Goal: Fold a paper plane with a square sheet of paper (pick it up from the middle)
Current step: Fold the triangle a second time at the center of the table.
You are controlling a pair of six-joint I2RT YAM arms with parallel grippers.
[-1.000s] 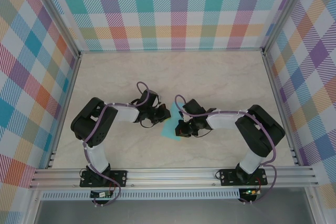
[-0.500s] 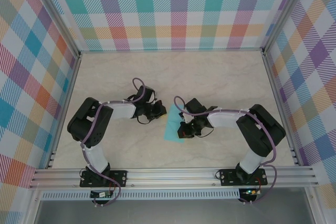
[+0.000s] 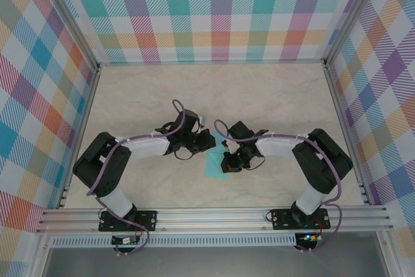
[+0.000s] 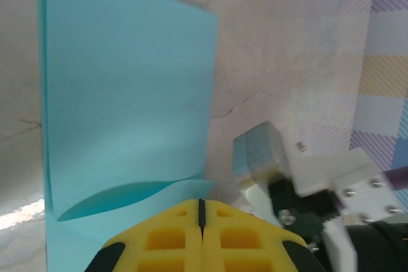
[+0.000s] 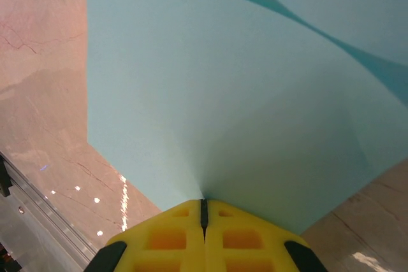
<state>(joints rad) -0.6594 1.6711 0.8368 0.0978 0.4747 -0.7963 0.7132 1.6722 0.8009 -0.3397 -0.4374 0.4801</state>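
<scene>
Top view: square sheet of paper (image 3: pixel 211 165) lies on the counter (image 3: pixel 272 95) between the arms. The left gripper (image 3: pixel 206 142) is at its far edge and the right gripper (image 3: pixel 224 163) at its right edge.
Left wrist view: the gripper's pads are pressed together above the sheet, holding nothing.
Right wrist view: the gripper is pinched closed on the sheet, and the paper puckers toward its tips.

No writing, label, brand, number or sign can be read in any of the views (the square sheet of paper (image 5: pixel 210 93) running out ahead of the yellow right fingers (image 5: pixel 166 240) is plain teal on the face that shows, and so is the stretch of it ahead of the yellow left fingers (image 4: pixel 166 240)).
</scene>
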